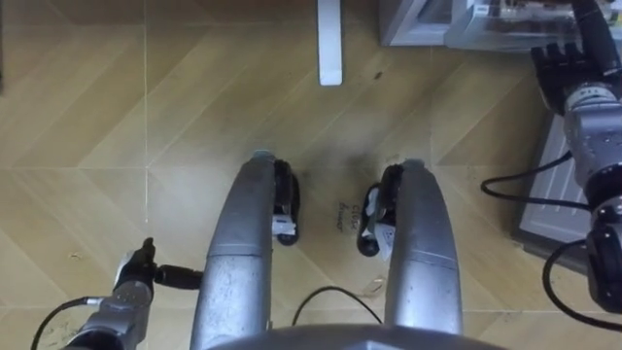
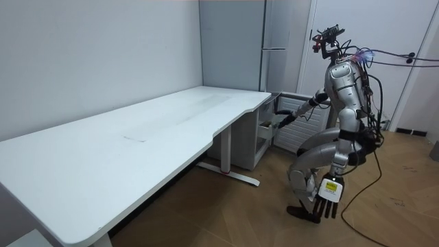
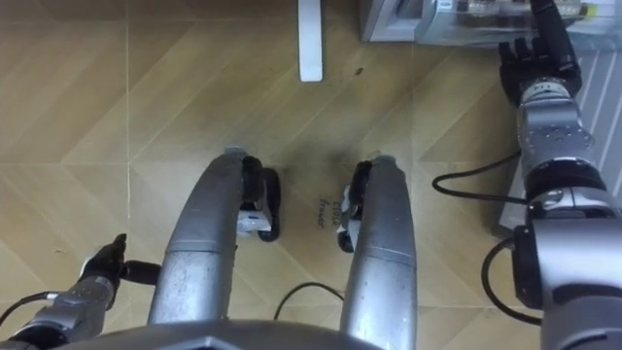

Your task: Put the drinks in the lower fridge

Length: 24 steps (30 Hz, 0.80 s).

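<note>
**Crouched at the open lower drawer, right hand at its rim**

The robot squats with knees deeply bent on the herringbone wooden floor (image 1: 194, 117). It is just past the far end of the long white desk (image 2: 137, 130) and faces the tall grey fridge (image 2: 278, 68). At the fridge's foot a pale, box-shaped drawer (image 1: 437, 29) stands pulled out, so the lower compartment is open to take things.

The right hand (image 1: 569, 68) is stretched forward to the drawer's near edge, toward its right corner. Dark shapes overlap it there, but it is open and grips nothing. The left hand (image 2: 330, 195) hangs low beside the bent leg, near the floor, slack and wide, with nothing in it.

I cannot pick out the drinks with any certainty. A few small pale shapes show inside the drawer along its far edge, but they are too small to name.

On progress, my reading is that reaching and opening the lower fridge is done and the work is now at the drawer itself. Whether any drink is already stowed is unclear. What seems to remain is drawing the right arm back clear of the rim, pushing the drawer shut and standing up.
</note>
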### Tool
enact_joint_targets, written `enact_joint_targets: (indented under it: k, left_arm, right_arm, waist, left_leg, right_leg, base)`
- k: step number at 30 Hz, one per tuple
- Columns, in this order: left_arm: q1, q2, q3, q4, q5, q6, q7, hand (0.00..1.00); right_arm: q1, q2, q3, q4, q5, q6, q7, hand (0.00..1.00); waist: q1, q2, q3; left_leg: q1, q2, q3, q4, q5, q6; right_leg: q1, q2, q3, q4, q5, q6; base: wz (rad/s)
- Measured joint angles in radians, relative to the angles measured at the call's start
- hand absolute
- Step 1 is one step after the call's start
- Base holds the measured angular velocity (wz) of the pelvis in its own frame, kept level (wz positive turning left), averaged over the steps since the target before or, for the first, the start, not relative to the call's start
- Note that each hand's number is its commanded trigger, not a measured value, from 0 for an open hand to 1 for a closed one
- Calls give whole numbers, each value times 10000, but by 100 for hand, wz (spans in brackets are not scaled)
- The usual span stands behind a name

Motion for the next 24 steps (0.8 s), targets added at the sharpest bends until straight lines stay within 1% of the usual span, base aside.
enact_joint_targets:
  k: [2,3,4,5,6,7,8,9,10,11,12,13,14,15,16,18,19,21,22,24]
  left_arm:
    - [143,22,240,-1,-1,-45,-7,0]
    - [238,24,380,-23,0,-81,-3,0]
    - [296,32,431,-50,0,-81,-1,0]
    - [450,78,496,-170,-24,-78,21,0]
    - [644,173,550,-433,-21,-88,20,0]
    - [691,215,574,-513,-22,-101,21,0]
    - [776,321,574,-652,-23,-127,20,0]
    - [790,373,577,-660,-28,-165,19,0]
    - [835,399,577,-660,-41,-186,16,0]
    - [955,447,605,-664,-40,-276,1,0]
    - [1075,500,664,-717,-33,-338,-1,0]
    - [1129,518,703,-768,-29,-343,-1,0]
    - [1200,522,843,-784,-25,-368,-24,0]
    - [1297,545,1008,-813,-26,-376,-27,0]
    - [1340,571,1071,-843,-25,-376,-27,0]
    - [1513,679,1352,-957,-22,-374,-28,0]
    - [1558,728,1381,-965,-22,-382,-29,0]
    - [1745,890,1544,-1084,-23,-398,-34,0]
    - [1763,922,1565,-1083,-24,-396,-27,0]
    - [1848,1001,1561,-1058,-28,-372,-27,0]
  right_arm:
    - [0,-15,8,0,-2,2,-2,0]
    - [1,-57,12,1,-12,2,-36,0]
    - [0,-70,15,1,-14,1,-96,0]
    - [2,-76,30,2,-45,1,-145,0]
    - [3,-100,33,8,-81,0,-245,0]
    - [2,-115,34,13,-93,-1,-297,0]
    - [3,-121,71,25,-94,-11,-360,0]
    - [3,-149,117,41,-90,-33,-450,0]
    - [3,-150,126,93,-81,-35,-516,0]
    - [3,-153,139,173,-82,-35,-556,0]
    - [2,-209,143,198,-85,-44,-612,0]
    - [3,-266,145,197,-86,-45,-645,0]
    - [-3,-401,147,196,-89,-47,-737,0]
    - [-11,-543,147,196,-89,-58,-811,0]
    - [-13,-617,147,196,-88,-70,-849,0]
    - [-20,-762,185,196,-80,-267,-970,0]
    - [-21,-766,185,195,-72,-327,-978,0]
    - [-51,-782,202,196,-9,-585,-1018,0]
    - [-58,-784,203,196,-8,-620,-1019,0]
    - [-93,-799,211,196,-9,-678,-1028,0]
  waist:
    - [88,-28,8]
    - [193,-29,8]
    - [227,-29,8]
    - [212,-51,21]
    - [207,-91,46]
    - [217,-129,68]
    - [275,-167,91]
    - [419,-200,113]
    - [492,-199,112]
    - [553,-199,113]
    - [618,-214,119]
    - [675,-214,119]
    - [787,-214,119]
    - [837,-213,118]
    - [872,-213,118]
    - [1088,-212,117]
    - [1137,-213,118]
    - [1391,-213,117]
    - [1436,-213,117]
    - [1542,-213,117]
  left_leg:
    - [3,58,-1,-23,0,-3]
    - [21,122,1,-70,3,-7]
    - [43,121,6,-111,11,-16]
    - [131,100,15,-252,62,-35]
    - [242,12,28,-444,142,-53]
    - [301,-39,33,-561,200,-61]
    - [396,-53,28,-758,283,-74]
    - [496,-41,12,-899,331,-120]
    - [538,-45,-14,-971,344,-143]
    - [600,-56,-133,-1132,399,-206]
    - [642,-62,-246,-1332,495,-239]
    - [657,-65,-269,-1436,540,-266]
    - [693,-87,-326,-1648,660,-276]
    - [730,-228,-423,-1875,778,-339]
    - [754,-241,-483,-1984,851,-344]
    - [920,-391,-691,-2390,1061,-452]
    - [976,-392,-738,-2503,1108,-476]
    - [1182,-409,-1008,-2905,1259,-644]
    - [1229,-416,-1085,-2998,1296,-691]
    - [1411,-502,-1350,-3220,1379,-831]
  right_leg:
    - [0,26,-23,-49,15,-23]
    - [17,15,-71,-121,51,-74]
    - [37,5,-92,-165,71,-100]
    - [110,-67,-100,-243,84,-114]
    - [210,-173,-117,-337,90,-120]
    - [252,-201,-111,-408,98,-127]
    - [347,-233,-159,-553,135,-143]
    - [460,-226,-236,-724,196,-188]
    - [534,-205,-291,-824,224,-214]
    - [664,-196,-431,-1025,279,-283]
    - [745,-198,-514,-1200,317,-318]
    - [774,-209,-573,-1295,336,-336]
    - [840,-251,-671,-1455,366,-378]
    - [913,-345,-752,-1589,375,-417]
    - [953,-382,-809,-1654,399,-477]
    - [1223,-503,-1105,-1937,411,-625]
    - [1300,-519,-1188,-2021,416,-657]
    - [1625,-510,-1524,-2392,448,-807]
    - [1699,-510,-1605,-2474,448,-835]
    - [2003,-513,-1868,-2659,399,-965]
  base:
    - [-8]
    - [-10]
    - [0]
    - [12]
    - [18]
    - [21]
    - [9]
    - [0]
    - [0]
    - [6]
    - [11]
    - [18]
    - [28]
    - [33]
    - [37]
    - [35]
    - [29]
    - [23]
    - [25]
    - [25]
